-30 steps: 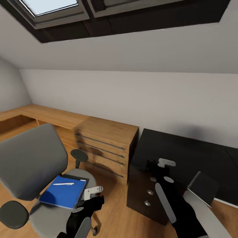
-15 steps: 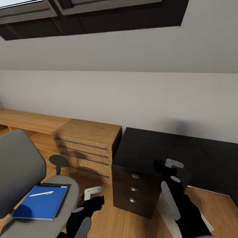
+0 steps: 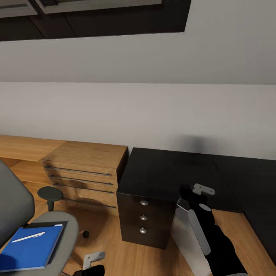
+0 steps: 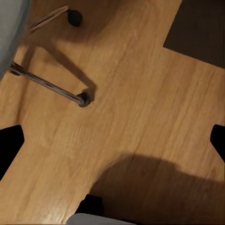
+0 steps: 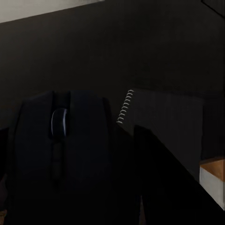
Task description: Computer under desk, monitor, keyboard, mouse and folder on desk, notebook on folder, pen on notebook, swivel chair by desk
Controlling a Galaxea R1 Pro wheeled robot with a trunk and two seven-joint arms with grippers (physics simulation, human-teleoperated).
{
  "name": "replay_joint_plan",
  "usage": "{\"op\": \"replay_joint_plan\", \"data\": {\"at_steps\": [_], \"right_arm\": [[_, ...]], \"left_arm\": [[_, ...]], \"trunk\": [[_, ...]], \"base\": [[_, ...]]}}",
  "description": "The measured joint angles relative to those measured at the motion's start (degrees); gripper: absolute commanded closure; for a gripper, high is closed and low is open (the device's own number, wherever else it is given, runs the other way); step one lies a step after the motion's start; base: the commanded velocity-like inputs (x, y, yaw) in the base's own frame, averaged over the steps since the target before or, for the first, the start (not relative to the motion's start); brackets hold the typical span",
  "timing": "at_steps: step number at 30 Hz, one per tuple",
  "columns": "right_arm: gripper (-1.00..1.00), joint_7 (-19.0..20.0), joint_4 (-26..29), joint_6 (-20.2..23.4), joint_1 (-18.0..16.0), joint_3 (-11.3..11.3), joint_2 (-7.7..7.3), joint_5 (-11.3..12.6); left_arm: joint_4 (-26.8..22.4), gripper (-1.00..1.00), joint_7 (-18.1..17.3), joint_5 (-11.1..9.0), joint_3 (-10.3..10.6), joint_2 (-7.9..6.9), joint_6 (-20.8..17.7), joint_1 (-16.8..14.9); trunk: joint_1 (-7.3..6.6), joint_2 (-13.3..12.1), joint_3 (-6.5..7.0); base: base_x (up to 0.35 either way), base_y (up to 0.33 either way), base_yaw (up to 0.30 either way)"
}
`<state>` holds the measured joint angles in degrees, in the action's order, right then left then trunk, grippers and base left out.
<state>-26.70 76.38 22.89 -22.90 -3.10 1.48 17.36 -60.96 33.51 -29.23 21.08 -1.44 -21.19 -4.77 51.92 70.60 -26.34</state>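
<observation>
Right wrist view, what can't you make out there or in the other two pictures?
- Right wrist view: the mouse sits so close that the jaws' hold on it cannot be judged; the spiral-bound notebook is dim.
- Head view: the swivel chair and blue folder are cut off by the frame edge.
- Left wrist view: the chair base is partly cropped.

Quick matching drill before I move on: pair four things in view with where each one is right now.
Things:
1. folder
2. pen
3. mouse
4. dark three-drawer cabinet

Places:
A. lying on the blue cover
B. close in front of the right wrist camera
C. on the swivel chair seat
D. standing on the wood floor beside the light-wood drawer unit

Pairs: 1-C, 2-A, 3-B, 4-D
</observation>
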Motion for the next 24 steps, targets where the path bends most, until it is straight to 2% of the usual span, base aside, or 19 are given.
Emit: {"op": "replay_joint_plan", "data": {"at_steps": [2,8,16,24], "right_arm": [[1.00,-0.01,-0.29,-0.16,0.00,-0.01,-0.12,-0.20],[1.00,-0.06,-0.50,-0.19,0.01,-0.03,-0.21,-0.30],[1.00,-0.03,-0.55,-0.16,0.01,0.00,-0.24,-0.36],[1.00,-0.02,-0.59,-0.16,0.01,-0.05,-0.24,-0.36]], "left_arm": [[2.62,-1.00,-1.77,0.13,0.43,-0.07,3.19,-0.01],[3.93,-1.00,-2.00,0.17,0.68,0.04,3.73,-0.03],[6.45,-1.00,-1.94,0.30,1.99,0.21,3.77,-0.03],[6.99,-1.00,-1.93,0.29,2.27,0.23,3.78,-0.03]], "trunk": [[0.00,0.00,0.01],[0.00,0.00,0.14],[0.00,0.00,0.48],[0.00,0.00,0.85]], "base": [[0.000,0.000,-0.001],[0.000,0.000,-0.136],[0.000,0.000,-0.216],[0.000,0.000,-0.225]]}}
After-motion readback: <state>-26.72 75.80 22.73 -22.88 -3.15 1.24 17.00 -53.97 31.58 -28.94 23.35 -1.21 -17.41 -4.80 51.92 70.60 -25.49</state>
